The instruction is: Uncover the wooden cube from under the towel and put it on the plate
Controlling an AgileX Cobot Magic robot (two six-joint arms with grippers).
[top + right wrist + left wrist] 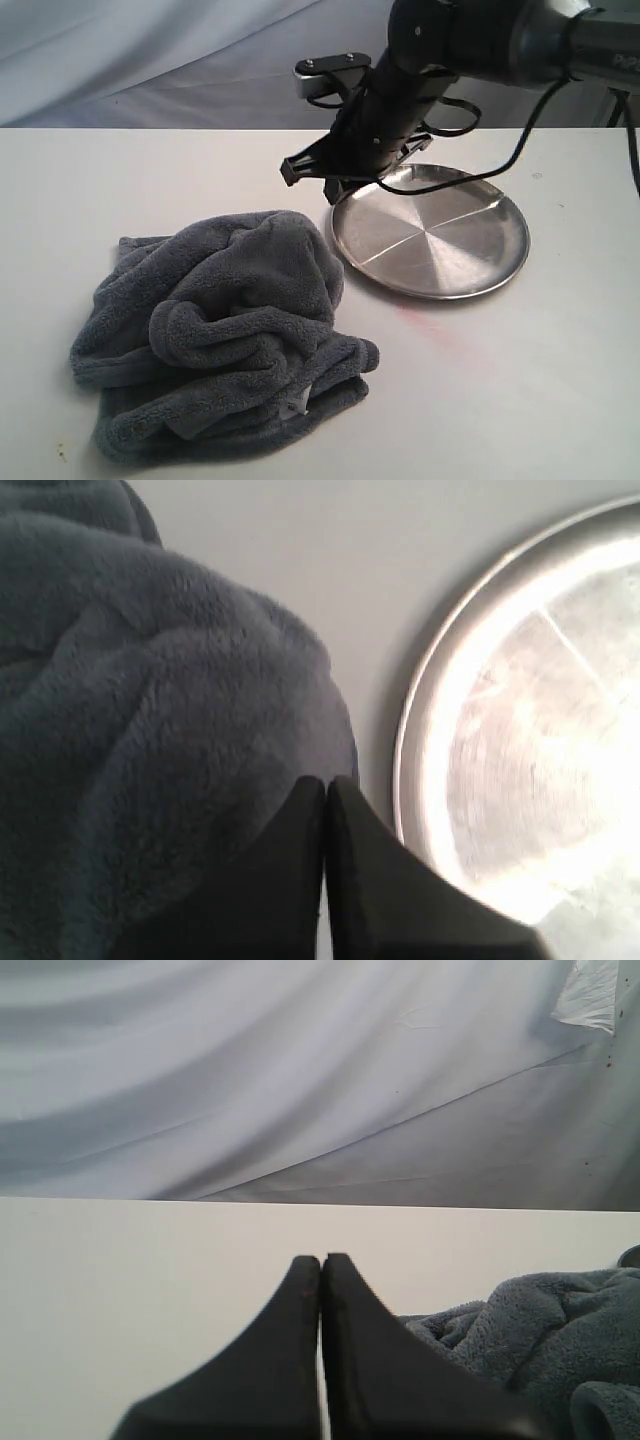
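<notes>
The dark grey towel [230,310] lies crumpled in a heap on the table, left of the round silver plate [440,240]. No wooden cube shows in any view; it is hidden. My right gripper [333,190] hangs above the gap between towel and plate. In the right wrist view its shut, empty jaws [326,780] are over the towel's edge [150,710], with the plate [520,730] close beside. My left gripper [321,1258] is shut on nothing, held well above the table, with the towel [560,1330] off to one side. The exterior view does not show the left gripper.
The white table [520,400] stretches out in front of and to the right of the plate. A pale cloth backdrop [150,60] hangs behind the table. A faint pink smear [440,330] marks the tabletop by the plate's front rim.
</notes>
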